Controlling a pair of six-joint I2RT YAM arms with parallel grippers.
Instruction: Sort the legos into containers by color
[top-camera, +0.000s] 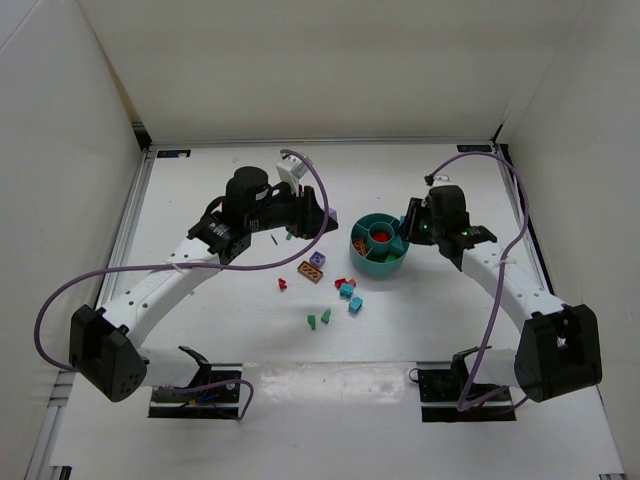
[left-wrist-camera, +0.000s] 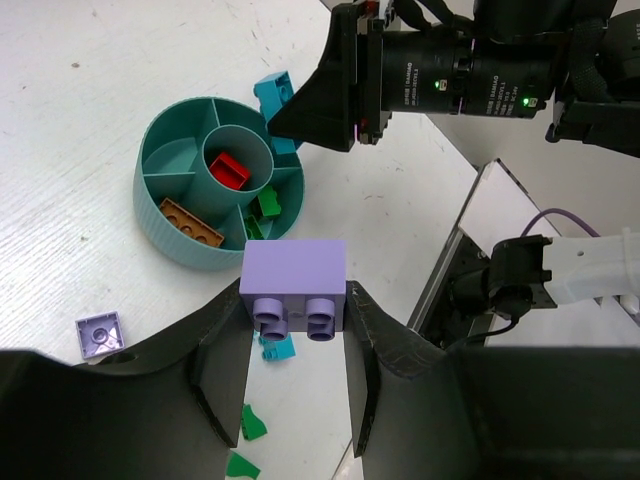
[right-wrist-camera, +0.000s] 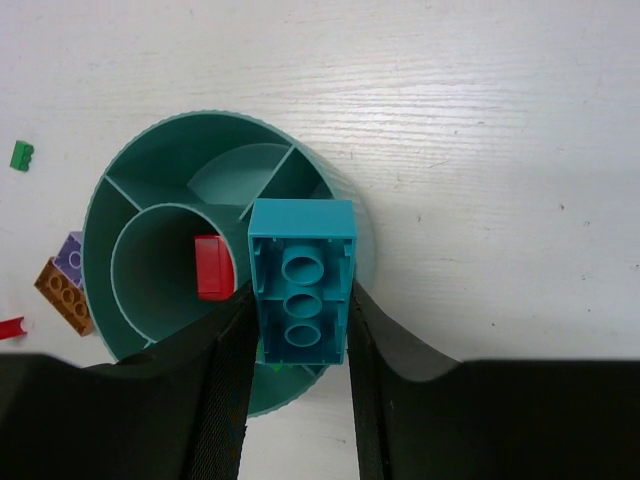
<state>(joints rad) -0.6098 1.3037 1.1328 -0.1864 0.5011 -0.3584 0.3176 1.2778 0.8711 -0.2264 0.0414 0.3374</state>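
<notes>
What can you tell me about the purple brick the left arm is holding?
The purple brick is a pale lilac block of smooth, shiny plastic, whole and clean. Four round knobs show on the lower side in the wrist camera view. It sits level, pinched at its two ends between the black fingers of the left gripper, held in the air. Nothing else seems to touch it. In that view it shows beside the teal bowl.

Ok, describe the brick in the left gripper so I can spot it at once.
In the left wrist view, find the round teal bowl; just below it the left gripper clamps a lilac brick. It is a thick block showing four round studs, unlike the flat lilac plate lying on the table.
</notes>
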